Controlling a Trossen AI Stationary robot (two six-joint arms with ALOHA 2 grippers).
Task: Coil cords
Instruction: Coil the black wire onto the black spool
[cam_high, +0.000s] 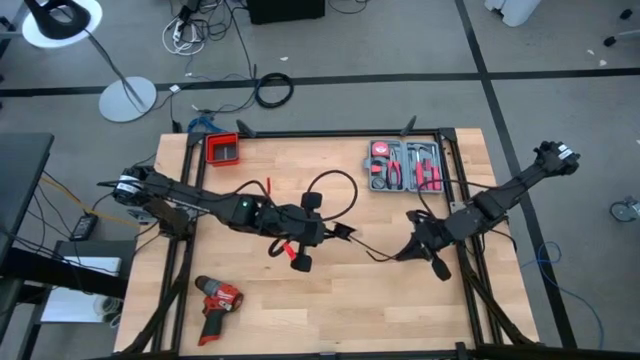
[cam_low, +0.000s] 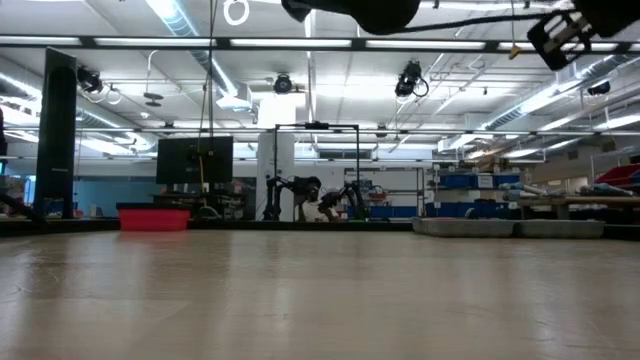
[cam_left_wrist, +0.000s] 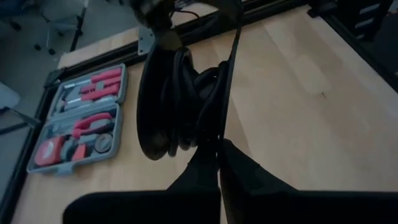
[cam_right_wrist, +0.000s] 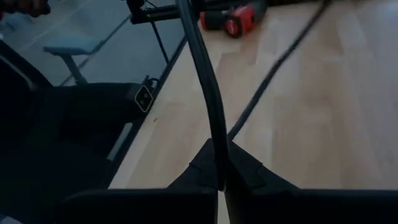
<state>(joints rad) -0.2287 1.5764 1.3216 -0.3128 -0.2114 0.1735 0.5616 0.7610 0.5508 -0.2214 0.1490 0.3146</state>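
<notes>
Seen from above, the left claw (cam_high: 322, 238) sits over the middle of the wooden counter (cam_high: 300, 310), its fingers pinched tight on the thin black cord (cam_high: 335, 190). The cord rises from that claw in an open loop toward the far side of the counter, curls back down, and then runs as a slack line above the wood to the right claw (cam_high: 412, 250), which is clamped on it as well near the counter's right side. In the left wrist view the cord (cam_left_wrist: 227, 93) passes straight up between the two closed fingers, with several dark turns bunched just beyond them. In the right wrist view the cord (cam_right_wrist: 208, 93) is squeezed between that arm's fingers, and a further stretch of it hangs above the wood beyond. A red drill (cam_high: 215, 300) lies near the counter's near left corner, well apart from both claws. An open tool kit (cam_high: 405, 166) with red-handled tools sits at the far right, and a small red bin (cam_high: 223, 149) stands at the far left corner. A thicker black cable ring (cam_high: 273, 91) lies on the floor beyond the counter.
</notes>
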